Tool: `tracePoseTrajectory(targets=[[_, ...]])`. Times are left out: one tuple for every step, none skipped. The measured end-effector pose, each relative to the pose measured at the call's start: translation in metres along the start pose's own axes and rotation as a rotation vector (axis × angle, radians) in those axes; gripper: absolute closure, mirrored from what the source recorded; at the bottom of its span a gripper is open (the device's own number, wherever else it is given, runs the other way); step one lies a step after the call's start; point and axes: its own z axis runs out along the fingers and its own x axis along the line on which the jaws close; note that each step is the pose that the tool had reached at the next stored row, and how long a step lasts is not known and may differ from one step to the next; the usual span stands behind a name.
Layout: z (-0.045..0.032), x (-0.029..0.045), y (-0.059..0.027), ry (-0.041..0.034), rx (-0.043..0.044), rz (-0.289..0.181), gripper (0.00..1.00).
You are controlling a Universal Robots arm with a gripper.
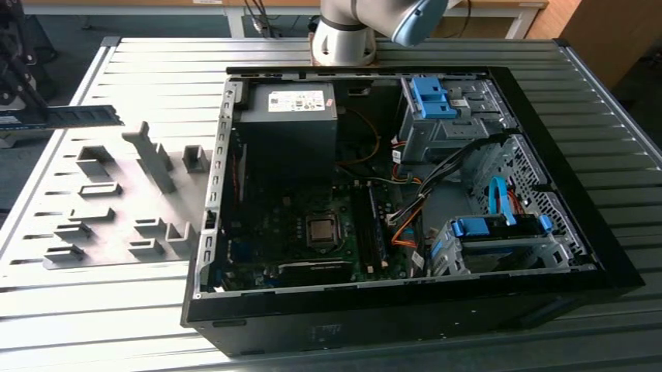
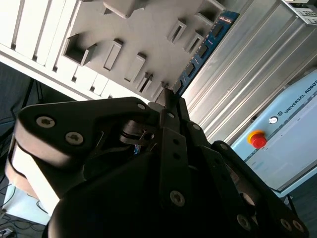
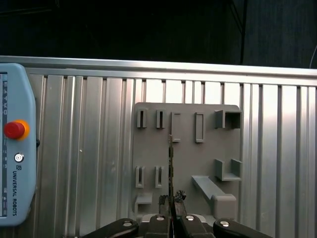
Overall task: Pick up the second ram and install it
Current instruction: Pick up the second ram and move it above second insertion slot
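Note:
In the exterior view the second ram [image 1: 81,116], a thin blue-green board with dark chips, hangs level in the air above the far end of the grey fixture plate [image 1: 114,201], at the view's left. My gripper [image 1: 18,116] sits at the picture's left edge, shut on the stick's end. In the second wrist view the ram [image 2: 203,47] runs out from between my black fingers [image 2: 171,106]. The first wrist view shows the ram [image 3: 171,158] edge-on as a thin line rising from my gripper [image 3: 172,199], with the fixture plate [image 3: 203,163] behind it.
An open black computer case [image 1: 579,232] lies at the exterior view's right, with the motherboard's memory slots [image 1: 370,225], cables and blue drive bays inside. The arm's base [image 1: 346,35] stands behind it. A light blue teach pendant [image 3: 15,144] lies on the ribbed metal table [image 1: 104,310].

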Motion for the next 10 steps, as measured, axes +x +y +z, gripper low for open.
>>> tracePoseTrajectory(targets=[[0.0,0.0001,-0.0014,-0.0001,0.0001,0.0,0.86],[-0.0001,0.0001,-0.0028,0.0,0.0,0.0,0.86],[-0.0001,0.0001,-0.004,0.0,0.0,0.0,0.86],[-0.0001,0.0001,-0.0053,-0.0001,0.0001,0.0,0.86],[-0.0001,0.0001,-0.0065,-0.0001,0.0001,0.0,0.86],[-0.0002,0.0002,-0.0078,0.0,0.0,0.0,0.86],[-0.0002,0.0002,-0.0092,0.0,0.0,0.0,0.86],[-0.0003,0.0002,-0.0106,0.0,0.0,0.0,0.86],[-0.0003,0.0003,-0.0123,0.0,0.0,0.0,0.86],[-0.0003,0.0003,-0.0141,-0.0001,0.0001,0.0,0.86]])
